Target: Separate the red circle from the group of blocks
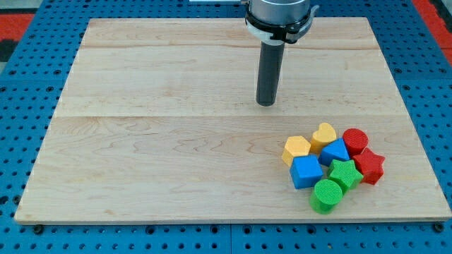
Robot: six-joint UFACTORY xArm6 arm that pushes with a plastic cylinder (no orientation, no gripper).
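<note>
My tip (266,104), bare and touching nothing, is set well up-left of the red circle (355,140), seemingly wedged against neighbours.

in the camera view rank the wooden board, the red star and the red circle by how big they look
1. wooden board
2. red star
3. red circle, only slightly smaller than the star, so that order is unsure.

one camera looks down at a slant across the whole wooden board (176,141) from its bottom edge.
</note>
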